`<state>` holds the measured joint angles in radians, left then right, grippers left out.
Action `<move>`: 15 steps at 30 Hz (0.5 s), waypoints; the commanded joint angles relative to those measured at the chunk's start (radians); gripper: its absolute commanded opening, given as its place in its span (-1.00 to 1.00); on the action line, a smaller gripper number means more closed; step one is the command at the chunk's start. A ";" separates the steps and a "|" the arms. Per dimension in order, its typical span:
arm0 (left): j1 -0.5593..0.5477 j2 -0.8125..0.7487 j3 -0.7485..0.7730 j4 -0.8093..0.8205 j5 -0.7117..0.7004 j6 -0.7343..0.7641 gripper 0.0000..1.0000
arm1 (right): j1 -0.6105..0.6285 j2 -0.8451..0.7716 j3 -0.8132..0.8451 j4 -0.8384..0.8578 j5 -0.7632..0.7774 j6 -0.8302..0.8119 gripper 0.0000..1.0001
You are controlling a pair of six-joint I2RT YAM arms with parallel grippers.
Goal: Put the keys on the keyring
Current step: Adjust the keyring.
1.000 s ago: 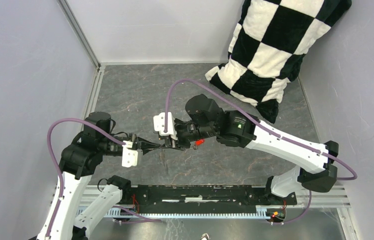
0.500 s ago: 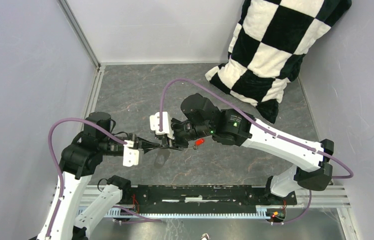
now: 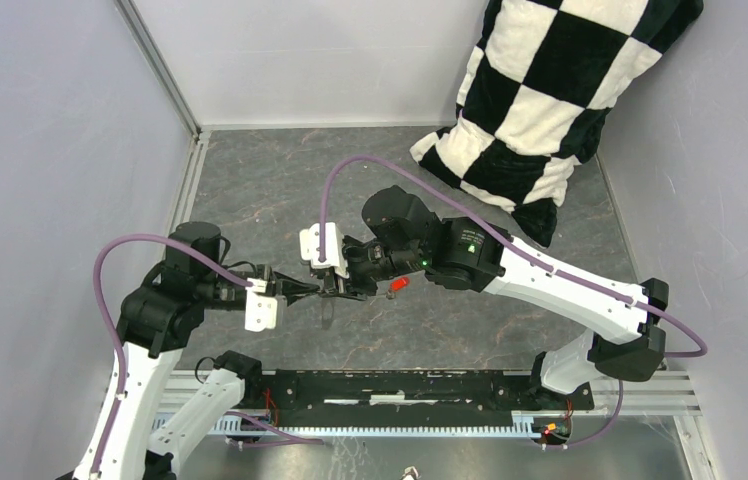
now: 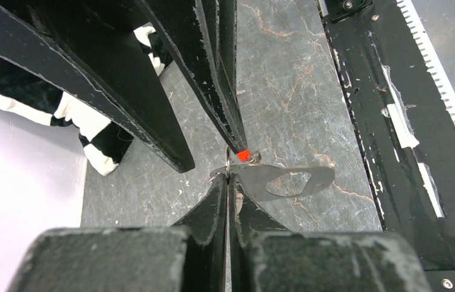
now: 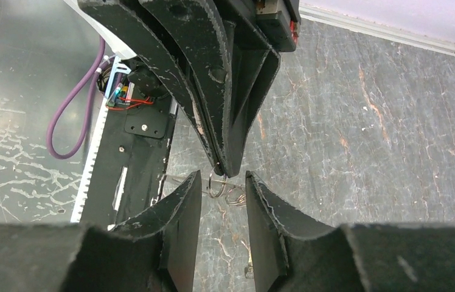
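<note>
My left gripper (image 4: 228,178) is shut on the small wire ring (image 4: 227,165) of the keyring. The keyring's grey oval loop (image 4: 286,181) hangs to the right of the fingertips, above the table. In the top view the left gripper (image 3: 312,291) meets my right gripper (image 3: 334,288) tip to tip, with the keyring (image 3: 327,312) dangling below them. My right gripper (image 5: 222,179) is open, one finger on each side of the left fingertips and the ring (image 5: 215,185), not touching it. The red-headed key (image 3: 399,284) lies on the table under the right wrist and also shows in the left wrist view (image 4: 243,155). The green key is not visible.
A black-and-white checkered pillow (image 3: 550,90) leans in the far right corner. Grey walls close in the left, back and right sides. A black rail (image 3: 400,388) runs along the near edge between the arm bases. A small metal piece (image 5: 249,266) lies on the table below the right fingers.
The right arm has moved left until its open fingers are around the left gripper's tips. The hanging keyring has swung and turned a little. The left arm has barely moved.
</note>
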<state>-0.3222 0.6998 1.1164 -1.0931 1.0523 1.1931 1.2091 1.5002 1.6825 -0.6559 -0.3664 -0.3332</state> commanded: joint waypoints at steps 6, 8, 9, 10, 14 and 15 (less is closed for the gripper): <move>-0.002 0.008 0.042 0.015 0.031 -0.045 -0.96 | 0.004 0.002 0.018 0.014 0.024 0.019 -0.32; -0.002 0.006 0.043 0.015 0.035 -0.048 -0.96 | 0.003 0.002 0.014 0.028 0.041 0.023 -0.42; -0.002 0.006 0.043 0.015 0.035 -0.048 -0.96 | 0.003 0.003 0.014 0.033 0.044 0.025 -0.44; -0.002 0.006 0.045 0.015 0.035 -0.050 -0.96 | 0.003 0.004 0.014 0.033 0.045 0.025 -0.45; -0.002 0.003 0.046 0.016 0.037 -0.054 -0.96 | 0.004 0.011 0.011 0.028 0.045 0.020 -0.51; -0.002 0.003 0.046 0.015 0.036 -0.055 -0.96 | 0.004 0.012 0.010 0.022 0.044 0.018 -0.51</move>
<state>-0.3222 0.7025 1.1213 -1.0931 1.0519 1.1900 1.2095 1.5017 1.6825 -0.6605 -0.3435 -0.3180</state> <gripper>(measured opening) 0.042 0.246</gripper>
